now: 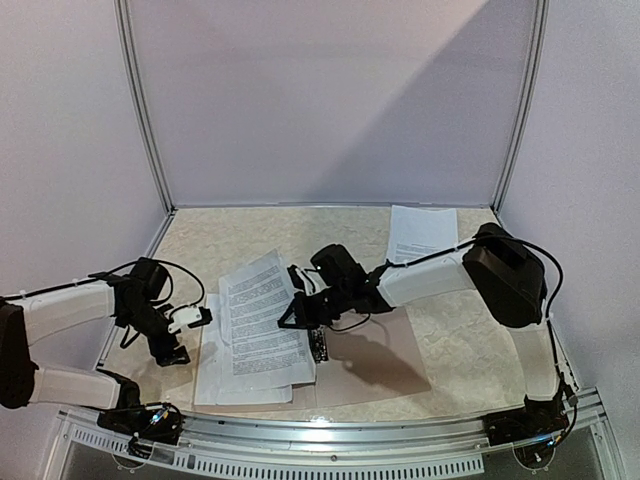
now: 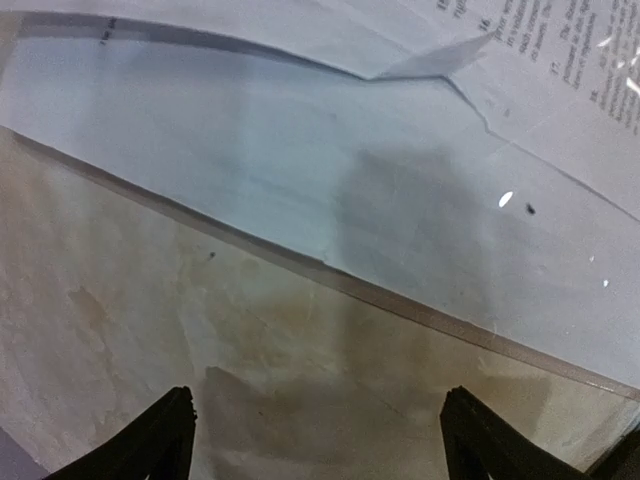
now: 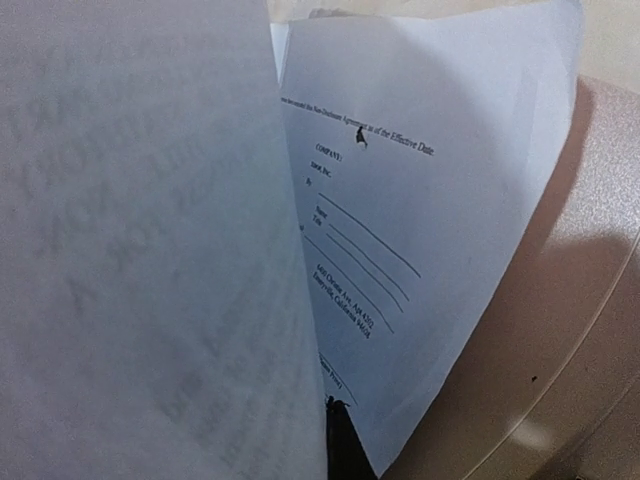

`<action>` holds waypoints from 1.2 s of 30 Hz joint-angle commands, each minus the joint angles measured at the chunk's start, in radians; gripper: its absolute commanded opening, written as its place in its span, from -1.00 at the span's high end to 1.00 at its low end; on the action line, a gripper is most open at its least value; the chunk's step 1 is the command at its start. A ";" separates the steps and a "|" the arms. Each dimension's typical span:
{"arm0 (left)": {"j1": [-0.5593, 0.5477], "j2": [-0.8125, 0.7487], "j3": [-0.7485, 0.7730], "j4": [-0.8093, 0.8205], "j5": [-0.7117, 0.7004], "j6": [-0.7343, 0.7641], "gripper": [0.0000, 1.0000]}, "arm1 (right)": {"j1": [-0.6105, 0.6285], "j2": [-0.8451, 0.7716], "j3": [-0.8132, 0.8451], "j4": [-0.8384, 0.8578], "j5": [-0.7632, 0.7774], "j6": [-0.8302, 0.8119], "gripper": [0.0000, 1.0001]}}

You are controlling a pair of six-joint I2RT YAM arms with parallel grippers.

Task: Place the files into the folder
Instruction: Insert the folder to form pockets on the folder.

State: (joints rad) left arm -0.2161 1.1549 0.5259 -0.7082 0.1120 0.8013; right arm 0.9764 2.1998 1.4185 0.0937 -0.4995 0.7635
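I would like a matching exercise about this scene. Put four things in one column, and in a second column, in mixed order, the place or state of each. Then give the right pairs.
Column 1
1. left pincer
2. right pincer
3. lone sheet
4. folder

Column 2
A. shut on a sheet
B. lying open, right leaf bare
C. open above the table
D. alone near the far right corner

Pairs: 1-C, 2-A, 3-D, 4-B
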 commanded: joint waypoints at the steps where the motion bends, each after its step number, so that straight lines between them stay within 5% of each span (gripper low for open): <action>1: -0.012 0.014 -0.035 0.036 0.005 0.035 -0.71 | 0.007 0.054 0.030 0.063 -0.004 0.128 1.00; 10: -0.012 0.064 -0.070 0.108 0.051 0.066 -0.61 | 0.027 0.115 0.060 0.150 -0.034 0.290 1.00; 36: -0.012 0.089 -0.064 0.131 0.056 0.076 -0.55 | 0.088 0.155 0.102 0.133 -0.111 0.341 1.00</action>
State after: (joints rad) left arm -0.2165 1.2167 0.4919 -0.6083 0.2028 0.8600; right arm 1.0473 2.3341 1.5139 0.2543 -0.5858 1.1030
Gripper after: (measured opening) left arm 0.777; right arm 0.005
